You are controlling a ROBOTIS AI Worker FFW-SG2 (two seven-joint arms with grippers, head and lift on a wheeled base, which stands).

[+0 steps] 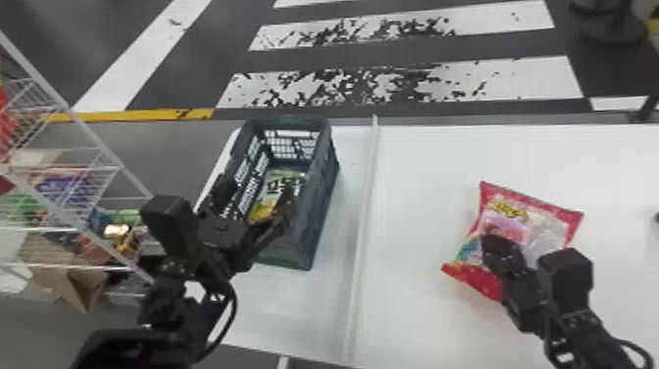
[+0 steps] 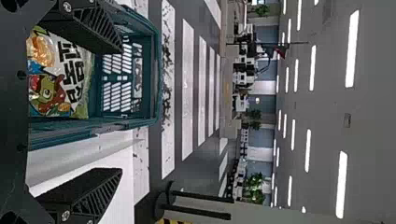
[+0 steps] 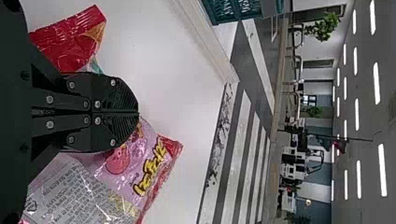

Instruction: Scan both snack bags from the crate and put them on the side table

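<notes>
Right claw [image 3: 139,113] clenched over the pink bag [image 3: 152,161] on the table [image 1: 417,304], probably to flatten it. My left claw [image 2: 122,109] gapes at the crate [image 1: 316,225], likely spread for the green bag [image 2: 70,77] inside.

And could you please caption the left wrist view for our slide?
Open left gripper at the crate, a snack bag lying inside.

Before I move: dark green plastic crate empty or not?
Not empty. A white, green-edged plastic snack bag lies in the crate, its printed side showing in the head view and left wrist view.
</notes>
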